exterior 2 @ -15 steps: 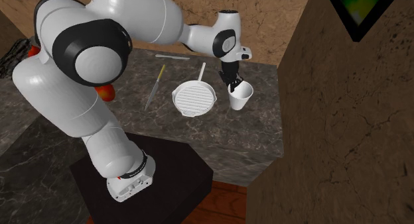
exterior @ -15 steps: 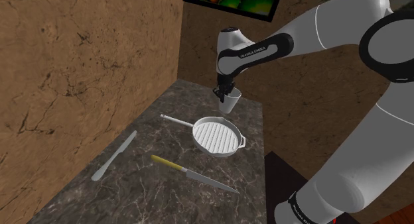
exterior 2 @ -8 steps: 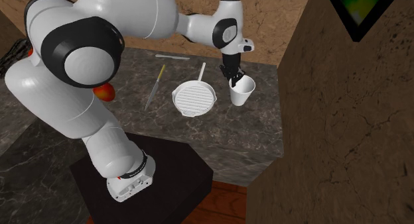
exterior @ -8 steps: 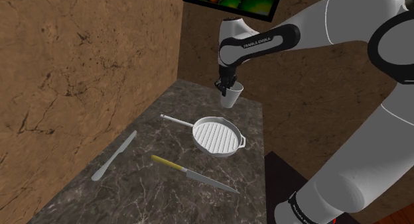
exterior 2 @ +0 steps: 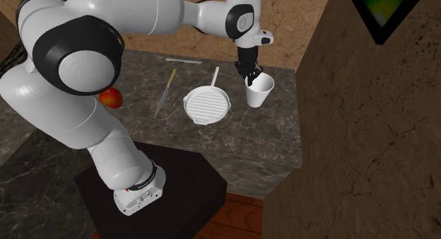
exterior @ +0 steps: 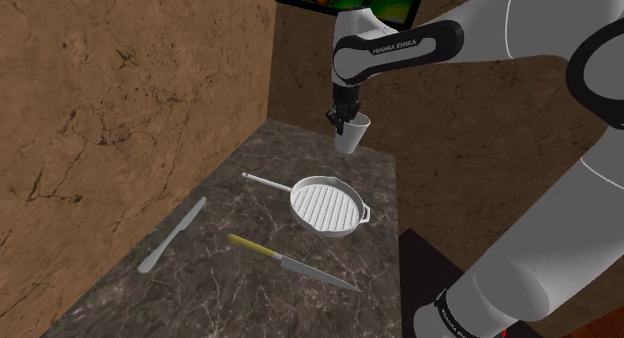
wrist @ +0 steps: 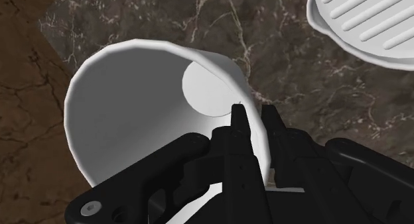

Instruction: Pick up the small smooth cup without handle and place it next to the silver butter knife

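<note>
The white Franka arm (exterior: 540, 46) sweeps across the top right of the shoulder view, with white lettering on its forearm reading FRANKA EMIKA. Below it the dark marble counter (exterior: 230, 286) runs from lower left to centre. On it sit a white ridged grill pan (exterior: 327, 206) at mid-frame, a yellow-handled kitchen knife (exterior: 290, 263) below the pan, and the silver butter knife (exterior: 172, 234) at lower left. The small white cup (exterior: 351, 134) hangs at upper centre, well apart from that knife, over the counter's far end. The black gripper (exterior: 342, 114) pinches its wall, one finger inside the rim, one outside.
</note>
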